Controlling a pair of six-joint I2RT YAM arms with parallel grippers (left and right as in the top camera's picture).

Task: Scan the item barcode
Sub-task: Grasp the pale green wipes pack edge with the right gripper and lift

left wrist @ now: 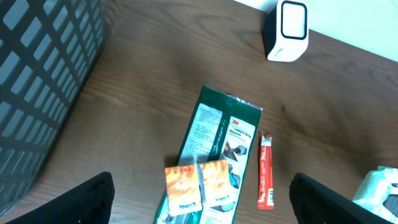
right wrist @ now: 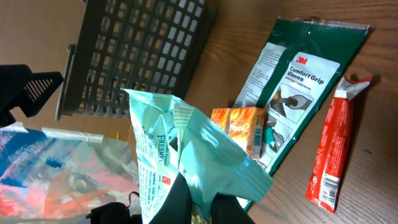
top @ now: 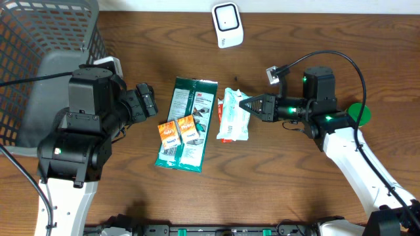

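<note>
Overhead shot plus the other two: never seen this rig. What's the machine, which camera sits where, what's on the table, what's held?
Two robot arms work at a wooden table. The overhead picture comes from a fixed camera above. The other two come from a camera on each arm's wrist, looking past its own tool. On the table lie a green glove pack, two orange packets resting on it, a red sachet and a white scanner at the far edge. A grey basket sits by the left arm. The right tool is shut on a pale green pouch. The left tool is open and holds nothing.
</note>
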